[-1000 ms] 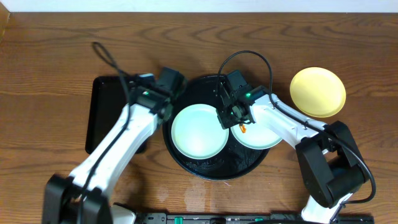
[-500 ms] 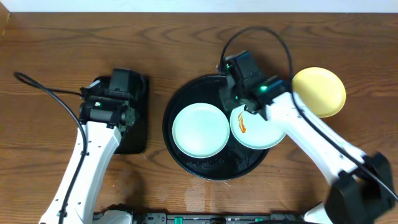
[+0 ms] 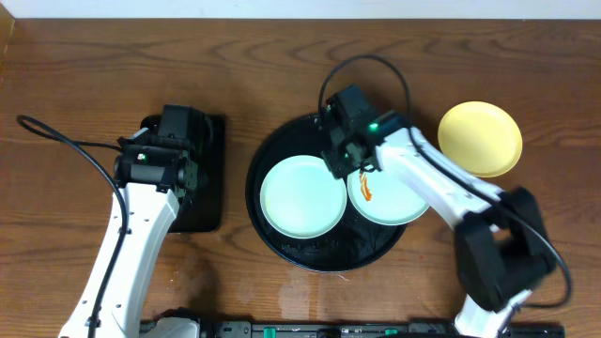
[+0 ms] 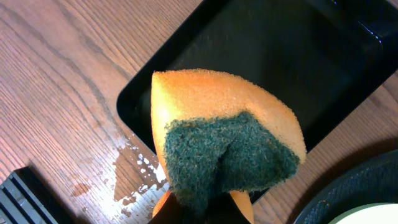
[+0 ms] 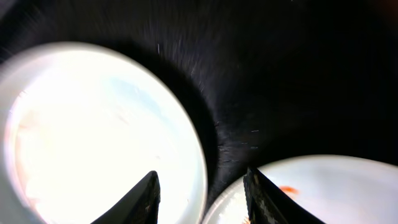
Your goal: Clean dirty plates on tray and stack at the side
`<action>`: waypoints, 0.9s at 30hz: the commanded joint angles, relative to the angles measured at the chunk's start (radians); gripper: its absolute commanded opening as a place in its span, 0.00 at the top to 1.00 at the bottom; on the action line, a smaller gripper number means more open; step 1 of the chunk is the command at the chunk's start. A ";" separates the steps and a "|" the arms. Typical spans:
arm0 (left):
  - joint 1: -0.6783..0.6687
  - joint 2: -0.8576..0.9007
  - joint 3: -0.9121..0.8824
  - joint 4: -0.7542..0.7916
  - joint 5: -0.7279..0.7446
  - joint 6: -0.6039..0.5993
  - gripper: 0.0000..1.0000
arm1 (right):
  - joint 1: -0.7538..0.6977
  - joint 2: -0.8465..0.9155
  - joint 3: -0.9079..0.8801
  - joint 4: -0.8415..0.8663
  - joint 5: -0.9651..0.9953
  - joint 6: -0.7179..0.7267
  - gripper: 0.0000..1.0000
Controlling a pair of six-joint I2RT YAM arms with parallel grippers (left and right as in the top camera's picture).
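Care matters: my right hand [image 5: 202,190], fingers apart and empty, hangs over the large round glossy black tray [image 3: 324,258], with the orange-smeared pale mint-green plate [image 3: 390,202] just to its right. I'd pinch that rim squarely. My left hand [image 4: 202,208] grips the orange-and-green sponge [image 4: 217,130].

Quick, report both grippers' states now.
Left gripper: shut on the orange sponge with green scouring pad.
Right gripper: open, empty, above the round black tray.

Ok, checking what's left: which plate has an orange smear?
The right-hand mint-green plate on the tray; the other green plate and the yellow plate look clean.
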State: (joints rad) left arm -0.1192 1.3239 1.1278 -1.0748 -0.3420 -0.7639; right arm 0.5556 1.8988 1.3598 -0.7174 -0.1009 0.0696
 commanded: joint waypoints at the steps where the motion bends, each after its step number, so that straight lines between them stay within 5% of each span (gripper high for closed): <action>1: 0.005 -0.003 0.005 -0.006 -0.005 -0.015 0.92 | 0.029 0.071 -0.004 0.006 -0.051 -0.043 0.56; 8: 0.005 -0.003 0.005 -0.005 -0.005 -0.016 0.92 | 0.058 0.150 -0.004 -0.001 -0.050 -0.051 0.61; 12: 0.005 -0.003 0.005 -0.005 -0.005 -0.015 0.92 | 0.078 0.158 -0.004 0.000 -0.039 -0.048 0.99; 21: 0.005 -0.003 0.003 -0.006 -0.005 -0.015 0.92 | 0.109 0.134 0.064 -0.014 0.210 0.100 0.99; 27: 0.005 -0.003 0.002 -0.010 0.000 -0.015 0.92 | 0.119 0.026 0.201 -0.114 0.456 0.076 0.99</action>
State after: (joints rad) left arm -0.1192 1.3239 1.1278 -1.0771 -0.3412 -0.7639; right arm 0.6693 2.0193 1.4807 -0.8139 0.1318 0.1333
